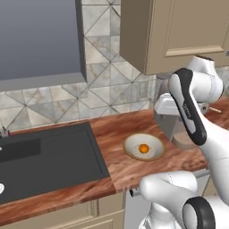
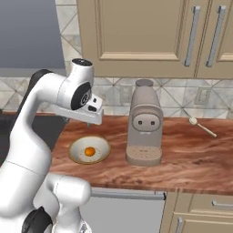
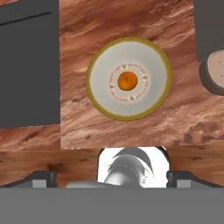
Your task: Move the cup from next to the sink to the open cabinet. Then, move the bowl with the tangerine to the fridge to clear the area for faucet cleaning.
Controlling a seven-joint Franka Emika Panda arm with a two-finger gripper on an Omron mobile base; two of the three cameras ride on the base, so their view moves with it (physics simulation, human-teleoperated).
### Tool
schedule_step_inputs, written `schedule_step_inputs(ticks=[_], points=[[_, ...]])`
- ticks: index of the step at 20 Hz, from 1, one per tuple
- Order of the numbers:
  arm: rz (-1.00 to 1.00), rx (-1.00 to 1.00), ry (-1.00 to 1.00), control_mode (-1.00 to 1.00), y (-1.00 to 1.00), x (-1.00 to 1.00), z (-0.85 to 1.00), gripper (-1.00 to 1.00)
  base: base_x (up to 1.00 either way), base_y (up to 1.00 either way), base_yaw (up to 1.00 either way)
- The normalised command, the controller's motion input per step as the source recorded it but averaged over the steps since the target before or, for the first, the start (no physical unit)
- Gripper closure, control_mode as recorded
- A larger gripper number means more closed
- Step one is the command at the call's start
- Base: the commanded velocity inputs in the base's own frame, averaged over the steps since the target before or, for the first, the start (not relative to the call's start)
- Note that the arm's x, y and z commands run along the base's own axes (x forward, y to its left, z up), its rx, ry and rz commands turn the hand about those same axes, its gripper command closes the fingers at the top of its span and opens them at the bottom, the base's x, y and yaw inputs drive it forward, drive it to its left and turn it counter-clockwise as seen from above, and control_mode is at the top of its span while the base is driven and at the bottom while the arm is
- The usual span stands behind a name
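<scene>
Tool released, fingers spread wide, hovering above bowl. Bowl sits on counter between sink and coffee machine; tangerine at bowl centre.

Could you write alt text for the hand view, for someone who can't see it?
A cream bowl with a tangerine at its centre sits on a wooden counter, seen from straight above. A black sink lies beside it.

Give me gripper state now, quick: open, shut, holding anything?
Gripper: open, jaws wide apart, holding nothing; it hangs above the bowl with the tangerine on the counter.
</scene>
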Motion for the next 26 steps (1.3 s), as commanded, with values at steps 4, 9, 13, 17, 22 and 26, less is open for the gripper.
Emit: schedule_step_inputs(ticks=[4, 9, 13, 17, 22, 26], points=[[-0.30, 0.10, 0.00, -1.00, -0.85, 0.00, -0.53, -1.00, 0.00, 0.00, 0.00], [-0.24, 0.11, 0.00, -1.00, -0.61, 0.05, -0.72, -1.00, 0.00, 0.00, 0.00], [-0.18, 0.09, 0.00, -1.00, -0.17, 0.59, -0.62, -1.00, 0.00, 0.00, 0.00], [-0.14, 0.09, 0.00, -1.00, 0.00, 0.96, -0.52, -1.00, 0.00, 0.00, 0.00], [-0.11, 0.01, 0.00, -1.00, 0.00, 0.90, -0.33, -1.00, 0.00, 0.00, 0.00], [-0.01, 0.01, 0.08, -1.00, 0.00, 0.19, -0.15, -1.00, 0.00, 0.00, 0.00]])
